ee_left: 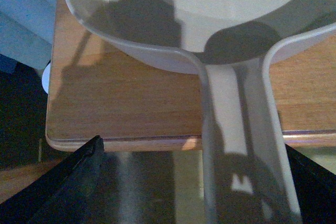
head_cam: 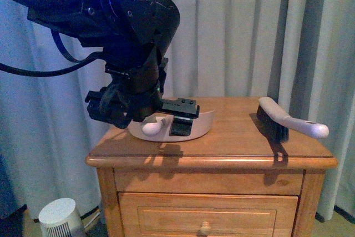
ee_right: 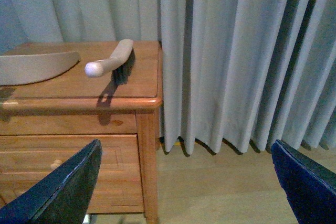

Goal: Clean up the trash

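**Current state**

- Trash: no white paper wad shows in any view. The visible part of the pan floor in the left wrist view is bare. Its location cannot be told.
- Left gripper: fingers released and spread. The dustpan handle runs lengthwise through the gap, closer to one finger than the other. No contact can be confirmed.
- Right gripper: fingers released and wide apart, with nothing between them. It hangs off the bench, out in front of its front edge, near its right end.

**Layout, front view**

- Dustpan: rests on the bench left of centre. Its handle points from the pan toward 8 o'clock.
- Brush: lies at 3 o'clock from the dustpan, well apart from it. Its long axis runs from 10 to 4 o'clock, with the rounded grip end at 4 o'clock.

**Governing relation**

The left arm is the nearer one to the dustpan, and the handle axis already lines up with the finger gap. The likely next step is to clench on the handle. The right arm is the nearer one to the brush, whose grip end faces it.
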You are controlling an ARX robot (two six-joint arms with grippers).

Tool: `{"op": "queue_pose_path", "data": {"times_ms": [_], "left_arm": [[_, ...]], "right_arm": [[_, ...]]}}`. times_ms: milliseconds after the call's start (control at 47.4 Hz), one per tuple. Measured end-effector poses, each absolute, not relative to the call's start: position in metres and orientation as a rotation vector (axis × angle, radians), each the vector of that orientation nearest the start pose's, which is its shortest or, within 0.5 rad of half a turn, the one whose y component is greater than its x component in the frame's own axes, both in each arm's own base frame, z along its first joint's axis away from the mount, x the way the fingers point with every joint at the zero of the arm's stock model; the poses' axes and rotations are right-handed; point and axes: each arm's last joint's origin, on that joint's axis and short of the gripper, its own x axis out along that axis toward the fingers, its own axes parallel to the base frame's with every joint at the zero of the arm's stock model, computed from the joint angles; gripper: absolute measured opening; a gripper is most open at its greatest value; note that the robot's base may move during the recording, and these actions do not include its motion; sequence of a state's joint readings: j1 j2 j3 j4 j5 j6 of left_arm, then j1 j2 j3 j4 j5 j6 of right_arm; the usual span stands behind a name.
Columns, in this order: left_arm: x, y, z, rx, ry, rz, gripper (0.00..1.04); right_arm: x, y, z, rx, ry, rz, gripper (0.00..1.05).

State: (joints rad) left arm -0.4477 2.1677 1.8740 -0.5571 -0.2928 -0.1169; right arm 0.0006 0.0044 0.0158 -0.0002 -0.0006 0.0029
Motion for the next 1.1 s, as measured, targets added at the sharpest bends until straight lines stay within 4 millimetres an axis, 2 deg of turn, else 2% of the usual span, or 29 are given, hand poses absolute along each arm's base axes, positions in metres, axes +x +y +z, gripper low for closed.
{"op": "queue_pose_path", "data": {"times_ms": [275, 465, 634, 929, 1098], "left_arm": [[0.444, -0.203, 0.234, 0.202, 0.798, -0.1, 0.96], [0.444, -0.205, 0.23, 0.207, 0.806, -0.105, 0.56], [0.444, -0.207, 0.23, 0.215, 0.796, -0.114, 0.3], [0.44, -0.205, 0.228, 0.207, 0.749, -0.123, 0.28], [0.425, -0.204, 0.241, 0.205, 0.597, -0.156, 0.28]], "right_arm": [[0.097, 0.0, 0.169, 0.003, -0.011, 0.001, 0.97], [0.097, 0.0, 0.169, 0.002, -0.011, 0.002, 0.97], [0.097, 0.0, 0.169, 0.003, -0.011, 0.001, 0.97], [0.097, 0.0, 0.169, 0.003, -0.011, 0.001, 0.97], [0.097, 0.0, 0.169, 0.002, -0.011, 0.001, 0.97]]}}
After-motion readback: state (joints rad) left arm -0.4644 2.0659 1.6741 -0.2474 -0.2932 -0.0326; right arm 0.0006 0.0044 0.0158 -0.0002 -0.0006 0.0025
